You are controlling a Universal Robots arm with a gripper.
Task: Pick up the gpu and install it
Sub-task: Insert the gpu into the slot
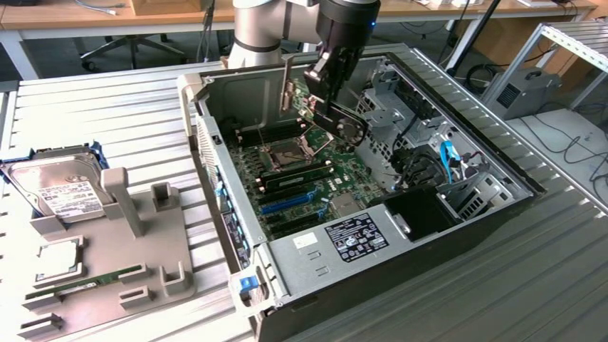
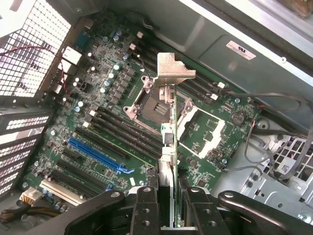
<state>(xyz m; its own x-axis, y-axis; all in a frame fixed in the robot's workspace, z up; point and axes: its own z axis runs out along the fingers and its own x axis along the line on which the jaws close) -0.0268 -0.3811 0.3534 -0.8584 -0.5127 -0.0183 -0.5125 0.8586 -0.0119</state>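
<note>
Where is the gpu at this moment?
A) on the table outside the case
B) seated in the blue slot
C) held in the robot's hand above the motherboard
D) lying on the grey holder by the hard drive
C: the hand grips the gpu, its bracket end hanging above the motherboard.

Your hand point(image 2: 172, 203) looks matt black, and the gpu point(image 2: 168, 98) in it shows you a bare silver metal bracket and a green board edge. Beneath the hand the motherboard point(image 2: 112, 112) is green, lightly shiny, with a blue plastic slot point(image 2: 93, 154); the case point(image 1: 314, 246) around it is dull grey sheet metal.
</note>
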